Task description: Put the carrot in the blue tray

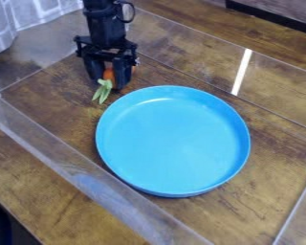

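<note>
Wooden table, dark planks. Blue tray sits flat on it, nothing inside. Black gripper just beyond the tray's far-left rim, pointing straight down, fingers clamped on the carrot (orange body between them, green top sticking out below toward the table). Carrot is outside the tray, close beside its rim.

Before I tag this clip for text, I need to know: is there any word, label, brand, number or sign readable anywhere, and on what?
None can be read.
Blue tray: plain, no marking.
Carrot: no text.
Gripper: dark, no legible label or brand.
Wooden table: only grain and a white glare streak, no writing.
Objects at the top edge: cut off and blurred; nothing legible there.
</note>
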You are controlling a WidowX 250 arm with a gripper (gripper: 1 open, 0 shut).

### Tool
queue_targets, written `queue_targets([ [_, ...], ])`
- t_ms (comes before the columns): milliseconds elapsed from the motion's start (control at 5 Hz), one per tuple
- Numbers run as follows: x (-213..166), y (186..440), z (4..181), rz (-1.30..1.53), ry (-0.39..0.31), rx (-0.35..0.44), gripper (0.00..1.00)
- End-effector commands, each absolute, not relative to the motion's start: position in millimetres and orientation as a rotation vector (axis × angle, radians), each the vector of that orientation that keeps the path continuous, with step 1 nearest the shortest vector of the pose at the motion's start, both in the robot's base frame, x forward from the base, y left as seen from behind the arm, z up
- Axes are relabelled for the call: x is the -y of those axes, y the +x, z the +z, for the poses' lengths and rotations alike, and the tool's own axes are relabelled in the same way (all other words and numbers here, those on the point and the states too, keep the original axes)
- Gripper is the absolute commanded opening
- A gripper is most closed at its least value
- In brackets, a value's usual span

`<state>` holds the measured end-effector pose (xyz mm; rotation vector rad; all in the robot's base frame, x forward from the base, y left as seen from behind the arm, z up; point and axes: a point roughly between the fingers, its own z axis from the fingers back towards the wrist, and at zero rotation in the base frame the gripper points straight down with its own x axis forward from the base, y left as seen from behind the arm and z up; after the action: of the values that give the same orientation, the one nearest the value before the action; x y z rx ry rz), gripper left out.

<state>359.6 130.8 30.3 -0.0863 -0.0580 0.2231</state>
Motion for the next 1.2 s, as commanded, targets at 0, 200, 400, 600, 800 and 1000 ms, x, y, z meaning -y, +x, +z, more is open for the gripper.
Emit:
queue_targets([
  [0,-131.3,364.4,32.1,0.199,-0.073,0.065,0.0],
  [200,-133.1,367.8,31.0,0.19,-0.068,0.064,0.0],
  [400,-134.8,371.4,31.0,0.18,-0.063,0.064,0.0],
  [600,-136.2,374.6,30.5,0.17,-0.059,0.064,0.0],
  [800,-137.6,378.1,30.1,0.159,-0.055,0.064,0.0],
  [1000,-138.8,381.4,29.2,0.149,-0.052,0.063,0.0],
])
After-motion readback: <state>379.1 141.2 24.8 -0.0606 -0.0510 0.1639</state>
